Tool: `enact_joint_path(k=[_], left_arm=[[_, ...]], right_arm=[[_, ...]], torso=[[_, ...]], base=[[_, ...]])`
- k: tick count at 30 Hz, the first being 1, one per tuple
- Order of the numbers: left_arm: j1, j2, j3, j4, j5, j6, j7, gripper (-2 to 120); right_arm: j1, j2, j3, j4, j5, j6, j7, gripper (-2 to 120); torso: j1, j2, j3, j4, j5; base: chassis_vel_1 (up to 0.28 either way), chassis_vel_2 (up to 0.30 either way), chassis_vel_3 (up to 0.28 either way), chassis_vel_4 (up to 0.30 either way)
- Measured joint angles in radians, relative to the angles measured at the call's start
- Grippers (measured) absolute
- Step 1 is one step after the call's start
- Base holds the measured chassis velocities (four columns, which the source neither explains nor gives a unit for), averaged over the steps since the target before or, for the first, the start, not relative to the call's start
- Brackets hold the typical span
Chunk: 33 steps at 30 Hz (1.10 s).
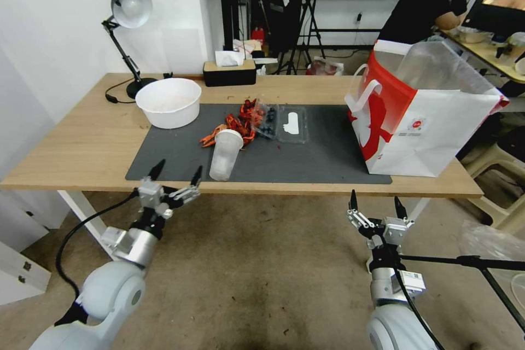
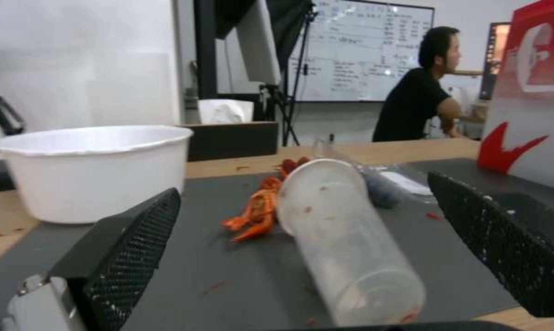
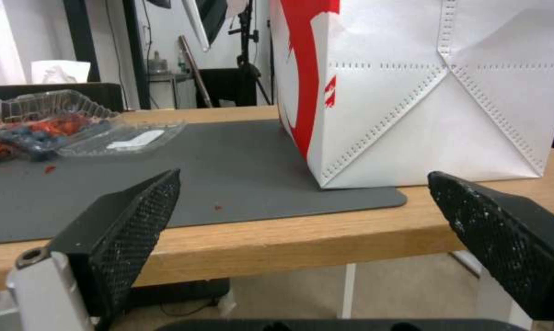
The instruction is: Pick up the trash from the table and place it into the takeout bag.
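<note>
**Both grippers wide open, empty, off table's near edge**

Head: frosted cup (image 1: 225, 154) lies just right of left gripper (image 1: 176, 170); right gripper (image 1: 376, 205) near takeout bag (image 1: 421, 115).
Left wrist: cup (image 2: 344, 239) between fingers, red scraps (image 2: 256, 214) beyond.
Right wrist: clamshell (image 3: 56, 120) far left.

Table (image 1: 71, 142): light wood top, white legs. Mat (image 1: 317, 158): dark grey. Takeout bag (image 1: 432, 131): white, red side, red graphic. Bowl (image 1: 168, 101): white. Cup (image 1: 224, 154): frosted, red flecks. Scraps (image 1: 232, 126): orange-red. Clamshell (image 1: 281, 122): clear, blue berries. Lamp (image 1: 128, 8): black.
</note>
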Motion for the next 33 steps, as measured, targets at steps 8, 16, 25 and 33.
enact_joint_path(k=[8, 16, 25, 33], left_arm=[[-0.052, 0.034, 0.058, -0.031, -0.078, 0.114, -0.032, 100], [-0.122, 0.059, 0.098, -0.025, -0.173, 0.247, -0.086, 100], [-0.204, 0.064, 0.143, 0.004, -0.250, 0.324, -0.123, 98], [-0.259, 0.053, 0.196, 0.029, -0.259, 0.370, -0.173, 91]], right_arm=[[0.011, 0.000, -0.006, -0.001, -0.004, -0.007, 0.000, 100], [0.020, 0.002, -0.017, -0.009, -0.012, -0.009, 0.000, 100], [0.019, 0.008, -0.020, -0.011, -0.019, -0.009, 0.000, 100], [0.019, 0.010, -0.020, -0.011, -0.023, -0.009, 0.000, 100]], torso=[[0.000, 0.000, 0.000, 0.0000, -0.0001], [0.000, 0.000, 0.000, 0.0000, -0.0002], [0.000, 0.000, 0.000, 0.0000, -0.0001], [0.000, 0.000, 0.000, 0.0000, -0.0002]], base=[[0.000, 0.000, 0.000, 0.000], [0.000, 0.000, 0.000, 0.000], [0.000, 0.000, 0.000, 0.000], [0.000, 0.000, 0.000, 0.000]])
